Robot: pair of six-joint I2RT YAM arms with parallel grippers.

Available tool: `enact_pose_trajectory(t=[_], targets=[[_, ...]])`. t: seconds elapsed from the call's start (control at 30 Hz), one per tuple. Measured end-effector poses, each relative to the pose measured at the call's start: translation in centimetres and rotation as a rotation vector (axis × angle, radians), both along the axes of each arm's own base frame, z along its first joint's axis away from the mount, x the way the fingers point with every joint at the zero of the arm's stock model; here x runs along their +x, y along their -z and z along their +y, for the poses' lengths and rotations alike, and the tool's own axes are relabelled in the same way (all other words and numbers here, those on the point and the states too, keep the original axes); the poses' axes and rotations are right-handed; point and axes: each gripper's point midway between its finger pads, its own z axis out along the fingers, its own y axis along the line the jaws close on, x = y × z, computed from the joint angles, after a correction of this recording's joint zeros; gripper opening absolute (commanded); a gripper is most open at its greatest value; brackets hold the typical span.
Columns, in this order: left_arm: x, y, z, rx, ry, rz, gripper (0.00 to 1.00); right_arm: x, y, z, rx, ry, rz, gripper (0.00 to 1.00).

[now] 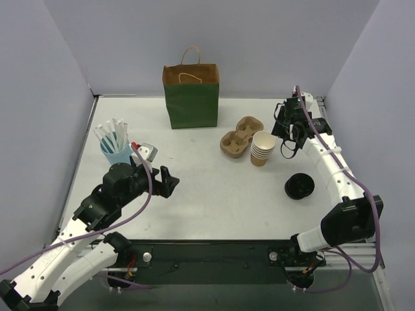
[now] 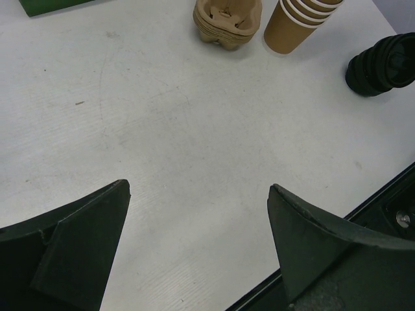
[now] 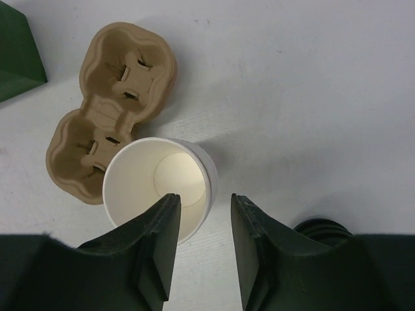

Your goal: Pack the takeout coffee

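Since no lidded cup shows in any view, the takeout coffee has, by my reading, yet to be made up, and the step in hand looks like lifting one cup off the stack. The right pincer (image 3: 204,201) has its fingers apart with nothing held between them. In the right wrist view it hangs over the right-hand wall of the top cup in the stack of cups (image 3: 139,184), just below the middle of the frame. One finger lines up over the white inside and the other outside the rim (how high above the rim it hangs I cannot tell). To do this well I would come straight down so the wall passes between the fingers and close gently enough not to crease the paper. I would then lift plumb so that only the top cup parts from those below. A sideways pull could tip the stack onto the cup carrier (image 3: 110,84) just beside it, to the upper left. The black lids (image 1: 299,186) sit apart at the lower right of the top view, and the green bag (image 1: 191,97) stands at upper centre. The right arm (image 1: 331,168) reaches up the right side of that view and bends in towards the centre, its wrist turned steeply down. The left pincer (image 2: 198,194), fingers wide apart and holding nothing, hovers over bare table (image 2: 194,116) at lower left.
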Motion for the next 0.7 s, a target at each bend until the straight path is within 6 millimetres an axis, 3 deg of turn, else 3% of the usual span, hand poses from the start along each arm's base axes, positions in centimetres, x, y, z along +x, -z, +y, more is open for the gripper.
enact_pose_trajectory(t=[0.13,0.7], targets=[[0.0,0.0,0.0,0.001,0.000,0.001,0.97,0.3,1.9,0.4,0.015,-0.026,0.062,0.35],[0.2,0.5,-0.1,0.012,0.000,0.016,0.97,0.8,4.8,0.7,0.005,-0.042,0.144,0.25]])
